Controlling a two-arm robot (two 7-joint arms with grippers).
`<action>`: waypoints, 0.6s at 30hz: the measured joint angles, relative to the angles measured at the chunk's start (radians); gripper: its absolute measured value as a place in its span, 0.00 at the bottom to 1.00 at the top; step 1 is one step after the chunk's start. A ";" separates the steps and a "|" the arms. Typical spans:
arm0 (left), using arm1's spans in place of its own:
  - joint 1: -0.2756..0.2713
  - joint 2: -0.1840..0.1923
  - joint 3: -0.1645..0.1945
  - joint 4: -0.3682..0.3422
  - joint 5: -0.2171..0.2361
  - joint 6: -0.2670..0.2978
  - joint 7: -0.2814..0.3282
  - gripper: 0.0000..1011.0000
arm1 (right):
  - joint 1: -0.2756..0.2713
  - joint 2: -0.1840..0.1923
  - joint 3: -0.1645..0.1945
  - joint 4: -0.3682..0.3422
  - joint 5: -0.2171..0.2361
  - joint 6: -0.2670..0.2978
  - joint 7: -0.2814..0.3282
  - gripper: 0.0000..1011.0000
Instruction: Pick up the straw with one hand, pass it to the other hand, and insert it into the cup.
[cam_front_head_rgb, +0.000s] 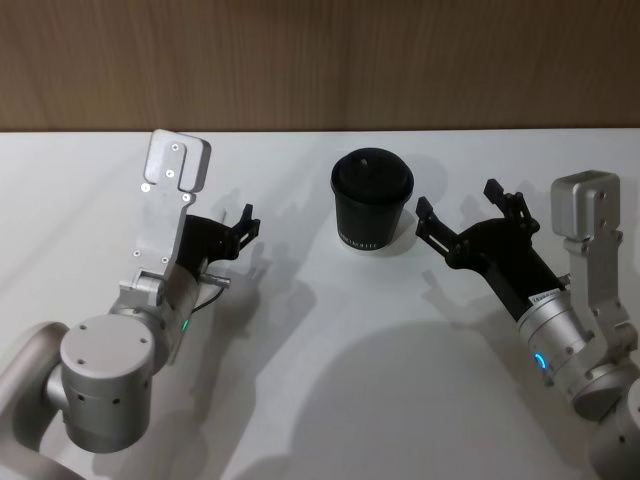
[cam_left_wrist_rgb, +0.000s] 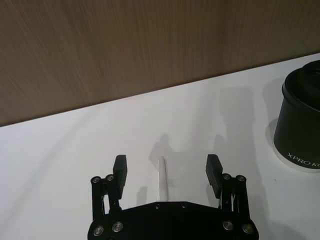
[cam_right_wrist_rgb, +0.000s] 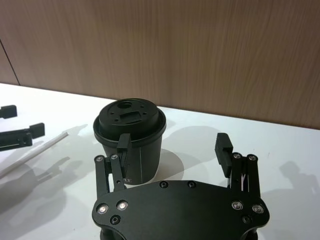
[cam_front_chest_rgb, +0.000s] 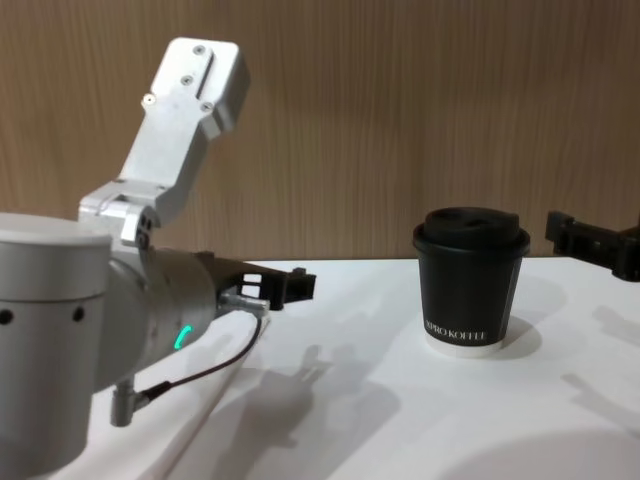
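The white straw (cam_left_wrist_rgb: 163, 182) lies flat on the white table (cam_front_head_rgb: 330, 350), left of the cup. My left gripper (cam_left_wrist_rgb: 167, 162) hangs open just above it, one finger on each side of the straw, not touching it. In the head view the left gripper (cam_front_head_rgb: 248, 222) and its arm cover the straw. The black lidded cup (cam_front_head_rgb: 372, 200) stands upright at the middle back. My right gripper (cam_front_head_rgb: 456, 197) is open and holds nothing, just right of the cup and pointing at it. From the right wrist view the cup (cam_right_wrist_rgb: 130, 135) sits ahead of the right gripper (cam_right_wrist_rgb: 173, 142), with the straw (cam_right_wrist_rgb: 35, 152) farther off.
A wooden wall (cam_front_head_rgb: 320, 60) runs along the table's far edge. A thin dark cable with a metal plug (cam_front_chest_rgb: 135, 400) hangs under my left wrist. Bare table lies between the two arms, in front of the cup.
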 joint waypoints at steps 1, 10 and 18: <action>0.003 0.005 -0.004 -0.008 -0.001 0.001 -0.005 0.99 | 0.000 0.000 0.000 0.000 0.000 0.000 0.000 0.99; 0.015 0.055 -0.028 -0.043 -0.028 0.003 -0.084 0.99 | 0.000 0.000 0.000 0.000 0.000 0.000 0.000 0.99; 0.012 0.105 -0.046 -0.049 -0.058 -0.003 -0.175 0.99 | 0.000 0.000 0.000 0.000 0.000 0.000 0.000 0.99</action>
